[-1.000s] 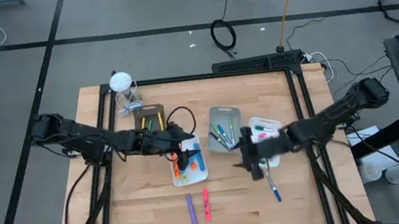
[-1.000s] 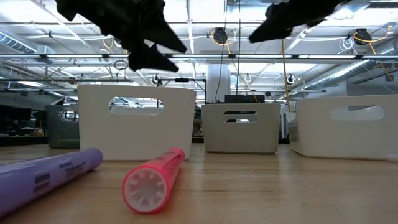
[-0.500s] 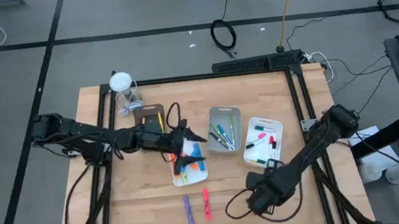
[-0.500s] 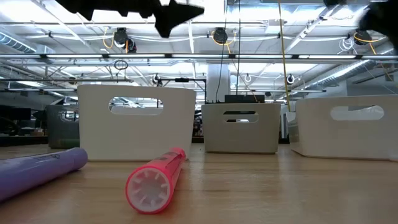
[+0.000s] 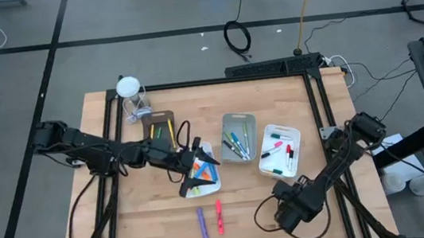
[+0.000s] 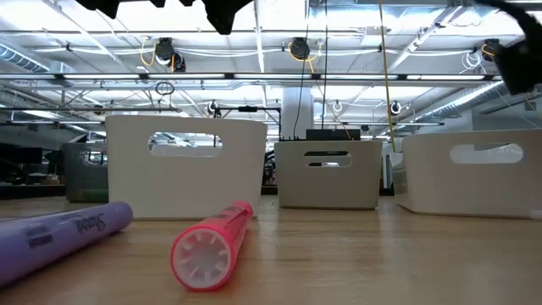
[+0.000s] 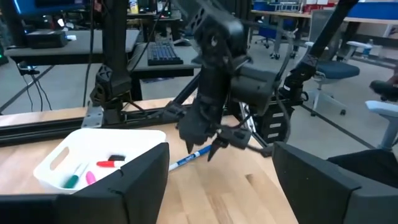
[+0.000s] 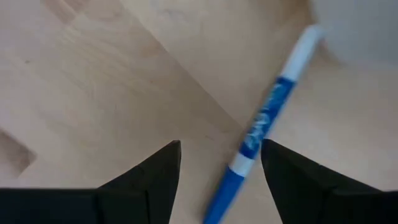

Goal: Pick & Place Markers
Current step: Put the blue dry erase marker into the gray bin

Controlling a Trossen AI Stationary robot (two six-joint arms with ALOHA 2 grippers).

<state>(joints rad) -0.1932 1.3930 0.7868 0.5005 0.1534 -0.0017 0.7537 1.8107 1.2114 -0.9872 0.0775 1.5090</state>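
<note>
Left gripper (image 5: pixel 195 171): jaws apart, empty, hovering over the left white tray (image 5: pixel 213 187) at mid-counter.
Purple marker (image 5: pixel 202 225): flat on the counter (image 5: pixel 151 214) near the front edge, just left of the pink marker (image 5: pixel 219 217).
Right gripper (image 7: pixel 211 146): low over the front right of the counter, jaws spread, straddling a blue marker (image 8: pixel 264 134) that lies on the wood.

Blue marker (image 8: pixel 261 134) cut off, blurred
</note>
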